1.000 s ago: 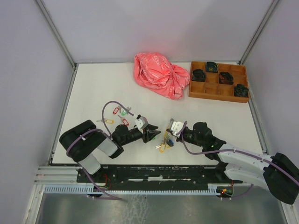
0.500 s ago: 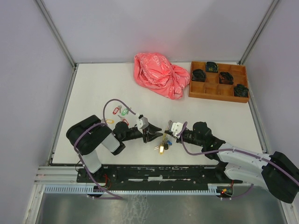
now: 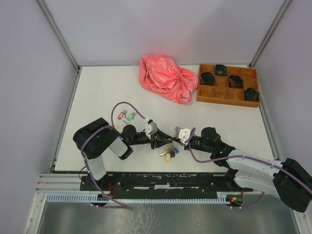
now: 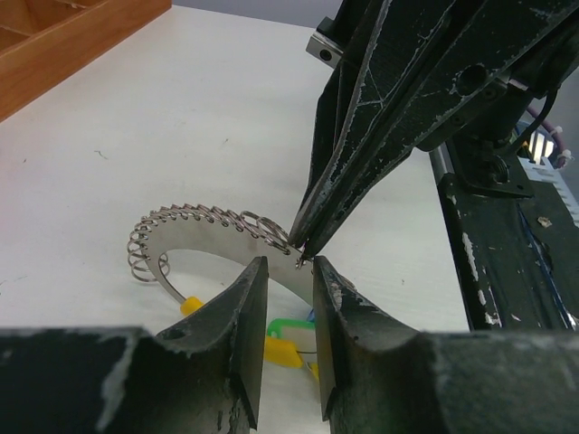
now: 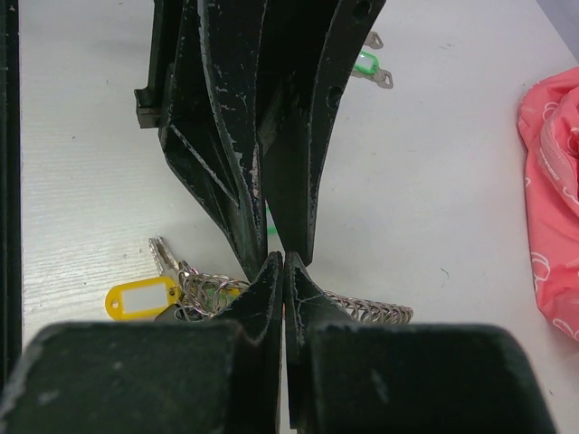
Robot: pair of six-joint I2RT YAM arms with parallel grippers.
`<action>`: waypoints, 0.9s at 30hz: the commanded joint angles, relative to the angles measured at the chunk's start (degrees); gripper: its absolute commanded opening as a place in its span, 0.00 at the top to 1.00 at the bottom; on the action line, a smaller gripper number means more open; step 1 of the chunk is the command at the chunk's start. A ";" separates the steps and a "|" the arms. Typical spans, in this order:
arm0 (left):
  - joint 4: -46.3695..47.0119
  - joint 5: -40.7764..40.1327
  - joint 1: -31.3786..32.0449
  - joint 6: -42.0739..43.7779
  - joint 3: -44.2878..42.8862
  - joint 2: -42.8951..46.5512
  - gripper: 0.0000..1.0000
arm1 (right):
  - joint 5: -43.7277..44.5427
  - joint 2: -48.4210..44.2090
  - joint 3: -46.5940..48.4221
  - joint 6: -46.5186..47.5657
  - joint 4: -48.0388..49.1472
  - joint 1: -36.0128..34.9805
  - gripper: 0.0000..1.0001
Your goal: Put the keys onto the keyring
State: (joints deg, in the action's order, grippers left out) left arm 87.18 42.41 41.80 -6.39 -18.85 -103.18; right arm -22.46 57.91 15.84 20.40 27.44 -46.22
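The keyring (image 4: 208, 240) is a silvery band edged with wire coils, with a yellow piece (image 4: 190, 306) on it. It is held up off the table near the front. My right gripper (image 5: 283, 258) is shut on its rim, and coils (image 5: 371, 312) stick out beside the fingers. Keys hang from it, with a yellow tag (image 5: 140, 297) and a green tag (image 4: 288, 325). My left gripper (image 4: 289, 264) faces the right one tip to tip, its jaws a narrow gap apart at the band with nothing clamped. Loose keys with green (image 3: 130, 116) and red (image 3: 122, 115) tags lie behind the left arm.
A crumpled pink bag (image 3: 168, 78) lies at the back middle. A wooden divided tray (image 3: 226, 101) holding small black bundles stands at the back right. The right arm's body (image 3: 253, 168) stretches along the near right edge of the table.
My left gripper has moved right, up to the right gripper's tips at the keyring, and its jaws have narrowed a little. The hanging keys shifted slightly left.
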 commanded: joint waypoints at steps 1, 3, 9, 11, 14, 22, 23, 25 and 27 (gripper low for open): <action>10.47 2.82 -0.23 -1.43 -1.59 -0.76 0.68 | -1.69 -0.17 2.09 0.03 3.59 0.25 0.99; 10.48 3.30 -0.23 -1.93 -1.87 -1.37 0.70 | -1.80 -0.11 2.12 0.00 3.69 0.25 0.99; 11.92 4.12 -0.23 -3.35 -2.12 -2.09 0.86 | -1.97 -0.32 2.34 -0.11 3.21 0.24 0.99; 11.93 4.17 -0.24 -3.21 -2.00 -1.55 0.96 | -1.93 -0.46 2.36 -0.02 2.71 0.25 0.99; 11.92 3.55 -0.26 -2.54 -1.18 -0.63 0.97 | -1.13 -1.27 2.86 -0.20 0.14 0.25 0.99; 11.58 0.59 -0.31 -2.21 0.07 0.35 0.97 | -1.15 -3.19 5.32 0.40 -7.65 0.25 0.96; 10.87 -0.21 -0.32 -1.91 0.28 0.84 0.97 | -0.97 -3.37 5.84 0.27 -8.79 0.20 0.93; 8.99 -1.37 -0.32 -0.62 0.39 1.89 0.97 | -0.80 -3.87 6.60 0.36 -11.17 0.25 0.89; 6.30 -2.49 -0.32 0.72 0.41 3.06 0.97 | 0.06 -4.41 7.38 0.55 -13.63 0.23 0.84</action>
State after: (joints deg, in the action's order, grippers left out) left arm 87.29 43.44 41.87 -7.77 -18.92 -103.44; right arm -23.40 55.55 19.31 20.82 17.72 -46.06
